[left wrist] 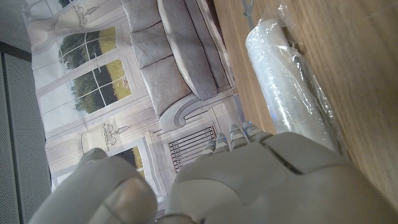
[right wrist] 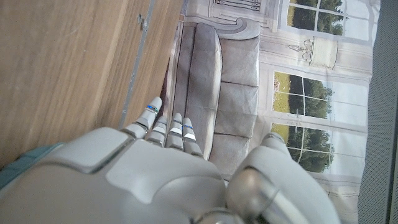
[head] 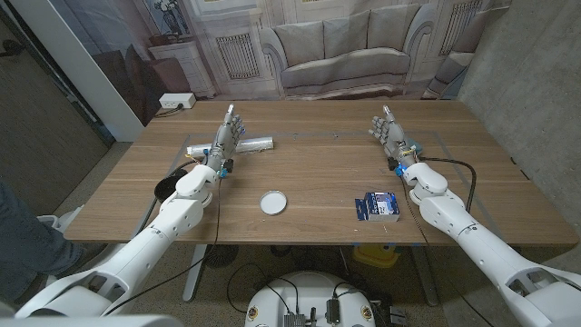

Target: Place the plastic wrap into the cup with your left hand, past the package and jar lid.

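Note:
The plastic wrap (head: pixel 255 144) is a white roll in clear film lying across the far left of the table (head: pixel 318 168). My left hand (head: pixel 227 136) stands in front of its middle, fingers apart and pointing away, holding nothing. In the left wrist view the plastic wrap (left wrist: pixel 287 87) lies just beyond my left hand (left wrist: pixel 249 180). A dark cup (head: pixel 167 187) sits near the left table edge, partly hidden by my left arm. The white jar lid (head: pixel 272 202) lies at the front centre and the blue package (head: pixel 377 207) at the front right. My right hand (head: pixel 388 132) is empty with its fingers raised.
A black cable (head: pixel 454 163) loops over the table by my right forearm. Something small and yellow (head: pixel 187 162) lies beside my left wrist. My right wrist (right wrist: pixel 155 174) hangs over something small and teal. A printed sofa backdrop stands behind the table.

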{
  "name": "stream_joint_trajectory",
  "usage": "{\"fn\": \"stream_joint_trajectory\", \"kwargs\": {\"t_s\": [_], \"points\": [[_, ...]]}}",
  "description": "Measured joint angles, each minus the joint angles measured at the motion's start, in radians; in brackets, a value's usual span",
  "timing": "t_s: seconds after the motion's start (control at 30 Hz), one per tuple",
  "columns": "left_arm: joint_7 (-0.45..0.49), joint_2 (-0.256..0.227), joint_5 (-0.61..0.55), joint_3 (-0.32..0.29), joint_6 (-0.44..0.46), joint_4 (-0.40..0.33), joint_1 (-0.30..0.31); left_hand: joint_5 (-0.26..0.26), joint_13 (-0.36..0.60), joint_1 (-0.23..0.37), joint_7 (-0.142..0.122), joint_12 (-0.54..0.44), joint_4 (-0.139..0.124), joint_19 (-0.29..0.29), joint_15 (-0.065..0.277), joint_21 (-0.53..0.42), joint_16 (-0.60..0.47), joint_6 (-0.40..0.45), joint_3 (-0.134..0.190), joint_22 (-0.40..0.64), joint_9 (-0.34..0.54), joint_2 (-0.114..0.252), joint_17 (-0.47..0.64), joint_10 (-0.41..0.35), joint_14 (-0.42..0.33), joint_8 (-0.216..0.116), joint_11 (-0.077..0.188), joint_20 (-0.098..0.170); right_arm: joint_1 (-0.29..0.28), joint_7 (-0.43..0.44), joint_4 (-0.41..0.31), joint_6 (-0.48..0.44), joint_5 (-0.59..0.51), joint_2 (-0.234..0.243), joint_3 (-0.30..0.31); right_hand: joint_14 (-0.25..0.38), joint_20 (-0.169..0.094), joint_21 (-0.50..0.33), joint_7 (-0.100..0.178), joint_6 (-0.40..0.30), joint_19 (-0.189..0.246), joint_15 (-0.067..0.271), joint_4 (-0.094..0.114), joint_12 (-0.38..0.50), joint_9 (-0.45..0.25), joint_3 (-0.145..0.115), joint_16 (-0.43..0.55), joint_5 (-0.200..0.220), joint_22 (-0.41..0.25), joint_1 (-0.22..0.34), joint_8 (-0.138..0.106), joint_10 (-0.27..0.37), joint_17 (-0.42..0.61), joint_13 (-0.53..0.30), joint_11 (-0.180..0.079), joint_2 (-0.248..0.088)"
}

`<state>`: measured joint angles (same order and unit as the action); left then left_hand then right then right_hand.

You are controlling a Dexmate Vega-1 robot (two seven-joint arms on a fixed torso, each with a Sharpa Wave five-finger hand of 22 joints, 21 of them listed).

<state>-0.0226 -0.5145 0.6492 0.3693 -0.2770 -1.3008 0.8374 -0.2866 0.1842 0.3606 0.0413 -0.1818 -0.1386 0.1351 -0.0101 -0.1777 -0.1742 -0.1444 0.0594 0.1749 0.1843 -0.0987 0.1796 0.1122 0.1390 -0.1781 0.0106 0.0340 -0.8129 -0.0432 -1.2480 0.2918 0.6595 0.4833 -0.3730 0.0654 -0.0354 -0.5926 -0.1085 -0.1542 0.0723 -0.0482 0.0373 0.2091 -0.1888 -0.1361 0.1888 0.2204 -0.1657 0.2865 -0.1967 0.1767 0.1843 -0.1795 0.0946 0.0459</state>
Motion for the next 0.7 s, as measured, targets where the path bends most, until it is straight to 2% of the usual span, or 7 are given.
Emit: {"fn": "stream_joint_trajectory", "kwargs": {"t_s": [0.37,0.57,0.7], "points": [[0.008,-0.004,-0.004,0.001,0.016,-0.005,-0.004,-0.006,0.000,0.014,-0.002,-0.011,0.000,0.000,0.004,-0.005,-0.004,0.010,0.000,0.000,0.000,0.009,0.000,-0.006,-0.011,-0.011,0.006,0.000,0.028,-0.025,0.059,0.007,0.009,-0.022,-0.007,0.005,-0.005,0.000,0.003,-0.003,0.005,0.005,0.000,0.000,0.000,0.000,0.006,0.000,0.000,0.004,0.000,0.005,0.000,0.000,-0.005,-0.004],[0.013,-0.008,-0.007,0.003,0.023,-0.022,-0.004,-0.009,0.000,0.023,-0.002,-0.015,0.004,0.000,0.005,-0.011,-0.012,0.021,0.004,0.000,-0.001,0.019,-0.003,-0.017,-0.021,-0.011,0.005,0.000,0.028,-0.026,0.063,0.009,0.013,-0.023,-0.005,0.011,0.000,0.005,0.007,-0.007,0.011,0.000,-0.004,0.000,0.000,-0.004,0.006,0.000,0.000,0.008,0.000,0.011,0.000,0.000,0.000,-0.008],[0.015,-0.011,-0.009,0.003,0.025,-0.035,-0.004,-0.009,0.000,0.026,-0.003,-0.015,0.004,0.000,0.005,-0.012,-0.012,0.030,0.004,0.000,-0.003,0.021,-0.003,-0.026,-0.024,-0.019,0.004,0.000,0.021,-0.019,0.055,0.006,0.014,-0.018,-0.002,0.014,0.000,0.008,0.006,-0.012,0.011,0.004,-0.004,0.000,0.000,-0.004,0.006,0.000,0.000,0.012,0.000,0.016,0.000,0.000,-0.005,-0.012]]}}
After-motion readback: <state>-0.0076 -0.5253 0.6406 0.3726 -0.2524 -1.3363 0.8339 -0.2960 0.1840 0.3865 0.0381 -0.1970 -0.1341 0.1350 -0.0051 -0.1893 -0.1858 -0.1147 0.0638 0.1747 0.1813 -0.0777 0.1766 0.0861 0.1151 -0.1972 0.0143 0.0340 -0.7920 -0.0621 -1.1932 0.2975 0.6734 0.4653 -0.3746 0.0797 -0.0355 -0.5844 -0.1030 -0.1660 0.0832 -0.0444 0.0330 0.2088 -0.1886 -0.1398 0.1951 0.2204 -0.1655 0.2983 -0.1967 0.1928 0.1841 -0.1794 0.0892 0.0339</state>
